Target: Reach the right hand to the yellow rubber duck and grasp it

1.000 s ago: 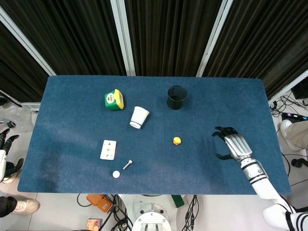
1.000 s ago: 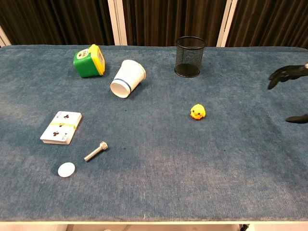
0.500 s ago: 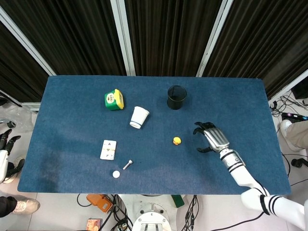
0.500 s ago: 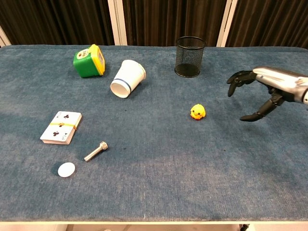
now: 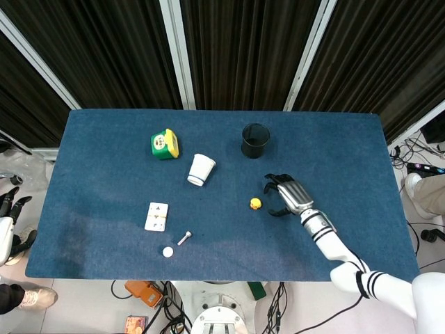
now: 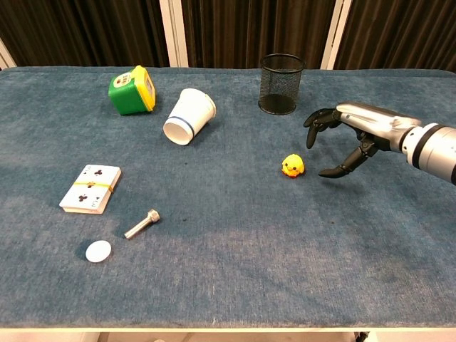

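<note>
Your right robot hand (image 5: 285, 195) sits right of centre in the head view, fingers spread and curved, holding nothing. Its fingertips (image 6: 311, 132) point toward the yellow rubber duck (image 5: 256, 204), which you see just left of the hand, near but not touching. In the chest view the same robot hand (image 6: 349, 135) reaches in from the right edge, with its thumb low and the other fingers arched above, and the duck (image 6: 291, 166) stands on the blue bench (image 6: 235, 271) just left of the thumb tip, a gap between them.

Your left robot hand (image 5: 8, 202) shows only at the far left edge of the head view, off the bench; its fingers are spread open.

Up and slightly left of the duck stands a black mesh pen cup (image 6: 281, 83), upright. Left of that, a white paper cup with a blue band (image 6: 189, 116) lies on its side, mouth toward the upper right of the chest frame. Further left, in the upper left of the frame, is a green and yellow cube-shaped toy (image 6: 131, 90). At lower left you have a deck of playing cards (image 6: 91, 188) held by a band, a small metal bolt (image 6: 142, 224) to its lower right, and a white disc (image 6: 98, 251) below, near the front edge.
</note>
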Tool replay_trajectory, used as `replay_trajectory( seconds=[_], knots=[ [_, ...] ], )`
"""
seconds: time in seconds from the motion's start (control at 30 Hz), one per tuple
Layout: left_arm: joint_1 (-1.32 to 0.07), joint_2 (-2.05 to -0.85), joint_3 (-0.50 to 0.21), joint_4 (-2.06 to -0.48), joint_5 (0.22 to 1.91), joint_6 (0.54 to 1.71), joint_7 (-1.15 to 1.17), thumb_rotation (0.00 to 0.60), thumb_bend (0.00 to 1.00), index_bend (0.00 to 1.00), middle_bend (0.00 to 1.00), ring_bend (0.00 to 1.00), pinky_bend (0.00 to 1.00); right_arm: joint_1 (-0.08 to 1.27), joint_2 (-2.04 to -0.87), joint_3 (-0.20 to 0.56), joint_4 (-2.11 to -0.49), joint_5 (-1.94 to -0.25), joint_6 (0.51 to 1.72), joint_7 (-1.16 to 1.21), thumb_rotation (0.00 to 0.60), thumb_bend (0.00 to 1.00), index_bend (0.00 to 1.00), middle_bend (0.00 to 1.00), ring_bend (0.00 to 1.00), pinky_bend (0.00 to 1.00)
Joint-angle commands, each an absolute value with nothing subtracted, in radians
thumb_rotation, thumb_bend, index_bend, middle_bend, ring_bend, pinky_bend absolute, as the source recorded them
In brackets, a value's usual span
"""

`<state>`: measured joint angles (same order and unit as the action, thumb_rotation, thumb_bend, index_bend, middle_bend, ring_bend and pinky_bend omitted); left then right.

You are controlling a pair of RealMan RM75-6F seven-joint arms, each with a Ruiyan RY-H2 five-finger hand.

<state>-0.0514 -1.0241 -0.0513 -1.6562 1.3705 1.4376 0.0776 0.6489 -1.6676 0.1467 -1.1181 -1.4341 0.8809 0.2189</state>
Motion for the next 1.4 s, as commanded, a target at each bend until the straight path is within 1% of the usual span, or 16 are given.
replay_trajectory(
  seconds=[0.03,0.13,0.57,0.67,0.77,0.97,1.17,1.33,1.4],
  knots=[
    [-0.052,-1.024,-0.051,-1.656,1.371,1.438,0.078,0.600,0.30,0.17,0.01,0.06,0.19,0.660,-1.683,0.147,-1.101,-1.432,0.877,0.231,0.600,0.33,0.49,0.21,0.25,0.20],
    [-0.052,-1.025,-0.051,-1.654,1.371,1.437,0.080,0.600,0.30,0.17,0.01,0.06,0.19,0.669,-1.697,0.145,-1.086,-1.433,0.874,0.242,0.600,0.34,0.49,0.21,0.25,0.20],
    [-0.055,-1.029,-0.048,-1.652,1.375,1.434,0.085,0.600,0.30,0.17,0.01,0.06,0.19,0.709,-1.724,0.138,-1.065,-1.433,0.853,0.266,0.600,0.34,0.50,0.21,0.25,0.20],
    [-0.055,-1.028,-0.049,-1.652,1.373,1.434,0.084,0.600,0.30,0.17,0.01,0.06,0.19,0.714,-1.728,0.136,-1.063,-1.428,0.848,0.264,0.600,0.35,0.51,0.21,0.25,0.20],
    [-0.056,-1.028,-0.050,-1.651,1.371,1.432,0.083,0.600,0.30,0.17,0.01,0.06,0.19,0.719,-1.734,0.134,-1.056,-1.422,0.838,0.263,0.600,0.37,0.53,0.21,0.25,0.20],
    [-0.056,-1.028,-0.050,-1.649,1.373,1.434,0.084,0.600,0.30,0.17,0.01,0.06,0.19,0.736,-1.745,0.131,-1.037,-1.418,0.819,0.266,0.600,0.38,0.56,0.21,0.25,0.20],
    [-0.056,-1.027,-0.050,-1.649,1.370,1.433,0.083,0.600,0.30,0.17,0.01,0.06,0.19,0.743,-1.755,0.135,-1.020,-1.417,0.826,0.277,0.600,0.44,0.61,0.22,0.27,0.22],
    [-0.056,-1.026,-0.049,-1.650,1.369,1.432,0.084,0.600,0.30,0.17,0.01,0.06,0.19,0.738,-1.762,0.140,-1.010,-1.425,0.866,0.295,0.600,0.53,0.68,0.23,0.29,0.24],
    [-0.056,-1.026,-0.050,-1.650,1.367,1.432,0.085,0.600,0.30,0.17,0.01,0.06,0.19,0.735,-1.757,0.140,-1.016,-1.430,0.880,0.307,0.600,0.53,0.69,0.24,0.29,0.24]
  ],
)
